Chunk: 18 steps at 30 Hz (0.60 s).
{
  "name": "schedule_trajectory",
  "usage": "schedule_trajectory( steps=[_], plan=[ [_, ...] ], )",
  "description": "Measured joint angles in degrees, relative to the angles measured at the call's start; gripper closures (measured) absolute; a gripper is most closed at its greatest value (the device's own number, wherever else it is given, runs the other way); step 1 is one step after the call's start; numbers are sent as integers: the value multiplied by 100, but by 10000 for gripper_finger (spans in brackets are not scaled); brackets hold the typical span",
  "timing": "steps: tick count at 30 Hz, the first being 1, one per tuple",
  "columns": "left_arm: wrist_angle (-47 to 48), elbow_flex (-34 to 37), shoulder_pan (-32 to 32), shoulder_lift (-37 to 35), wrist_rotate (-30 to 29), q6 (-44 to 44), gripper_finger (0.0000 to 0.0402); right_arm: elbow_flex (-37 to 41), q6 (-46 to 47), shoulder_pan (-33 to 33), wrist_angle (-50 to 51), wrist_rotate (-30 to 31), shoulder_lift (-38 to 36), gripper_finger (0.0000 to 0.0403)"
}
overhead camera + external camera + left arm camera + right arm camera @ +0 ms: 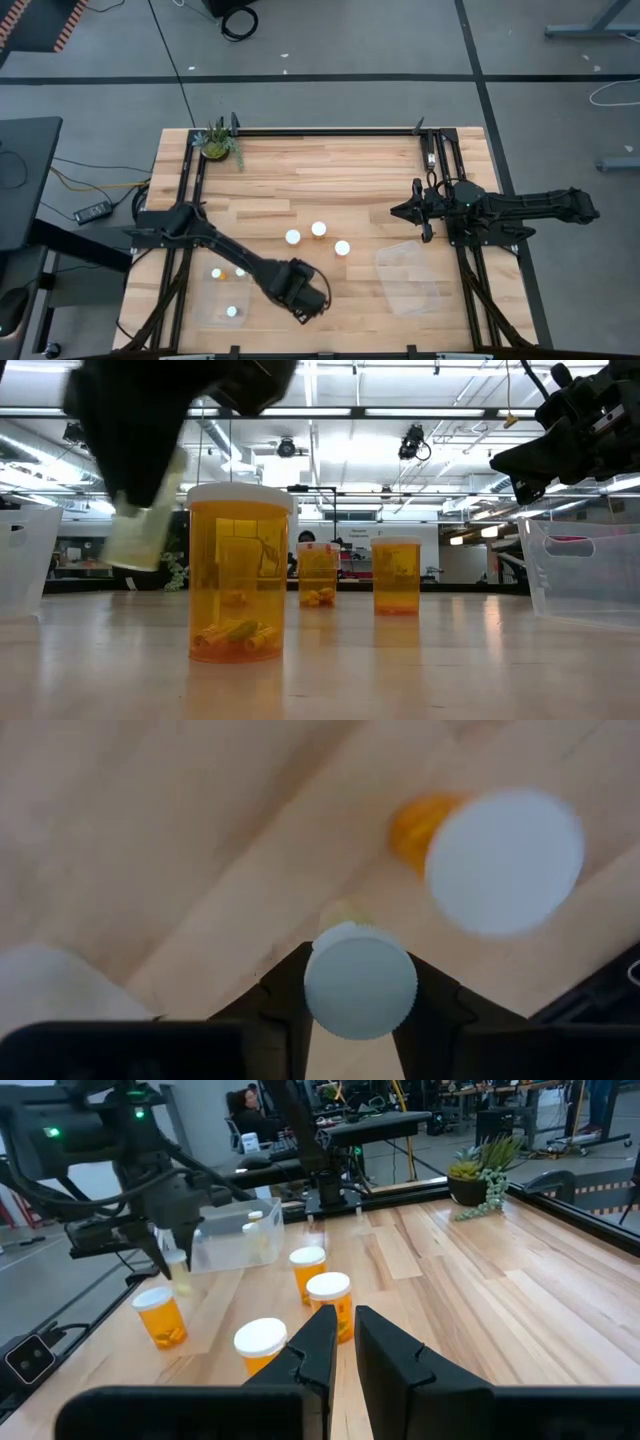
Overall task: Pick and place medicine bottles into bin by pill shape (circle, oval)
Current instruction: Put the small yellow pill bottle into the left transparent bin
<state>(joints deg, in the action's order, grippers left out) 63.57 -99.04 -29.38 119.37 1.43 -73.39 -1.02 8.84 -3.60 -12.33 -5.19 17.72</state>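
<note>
My left gripper (pixel 303 300) hangs over the table's near edge, just beside the left bin (pixel 222 292), which holds three bottles. The high view hides my fingers; the left wrist view shows them clamped on a narrow white-capped bottle (pixel 360 980), with another bottle (pixel 500 855) standing on the wood beyond. The low view shows the held bottle lifted clear of the table. Three bottles (pixel 318 230) stand mid-table. My right gripper (pixel 413 211) waits past the empty right bin (pixel 408 277), fingers nearly closed, grasping nothing.
</note>
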Motion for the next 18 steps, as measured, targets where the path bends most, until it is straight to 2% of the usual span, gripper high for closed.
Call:
schedule_trajectory(
  steps=[8,18],
  plan=[
    [24,0,-474,0,447,-749,288,0,6,2,-1,-2,0,356],
    [92,2,-916,-244,553,-1542,286,0,2,0,3,-1,-2,356]
  ],
)
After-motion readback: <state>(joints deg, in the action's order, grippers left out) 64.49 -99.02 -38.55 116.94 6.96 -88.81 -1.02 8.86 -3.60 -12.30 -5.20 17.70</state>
